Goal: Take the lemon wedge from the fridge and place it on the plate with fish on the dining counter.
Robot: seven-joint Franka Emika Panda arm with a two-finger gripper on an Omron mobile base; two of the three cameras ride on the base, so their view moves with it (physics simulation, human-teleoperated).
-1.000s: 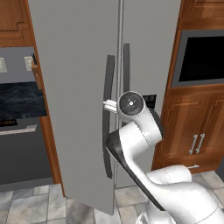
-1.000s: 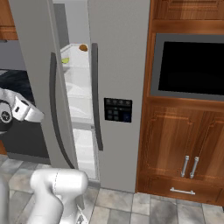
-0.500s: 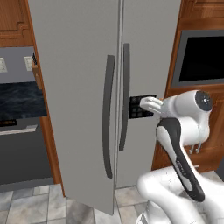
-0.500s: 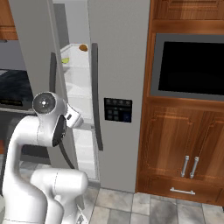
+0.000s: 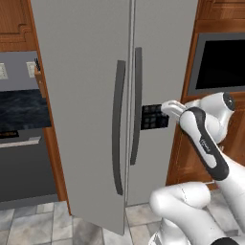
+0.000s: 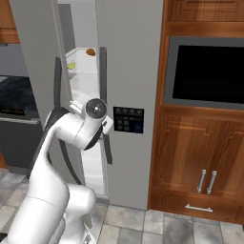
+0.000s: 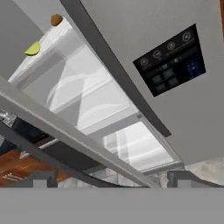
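Nearest, the pincer (image 7: 109, 178): two dark finger tips standing wide apart at the bottom of the hand view, nothing between them, aimed into the gap of the fridge (image 6: 128, 57). Next, the white arm: in the left base view its hand sits just in front of the dark control panel (image 5: 154, 116) on the right-hand door; in the right base view its wrist hangs before the opening, beside the right door's long dark handle (image 6: 104, 100). Then the fridge itself: tall, light grey, two doors, the left door (image 6: 35, 52) swung partly open (the right one shut), white translucent shelves (image 7: 94, 103) visible in the gap. Farther in, on an upper shelf: the lemon wedge (image 7: 33, 48), a tiny yellow-green piece, resting near the shelf's front edge, well apart from the pincer; the right base view shows it too (image 6: 71, 66), just behind the open door's edge. Beyond it on the same level: a small brown oval food item (image 7: 56, 19), apart from the wedge and deeper toward the right door. Flanking items: wooden cabinets with a dark built-in oven (image 6: 207, 71) to the fridge's right, a dark tabletop (image 5: 21, 109) to its left.
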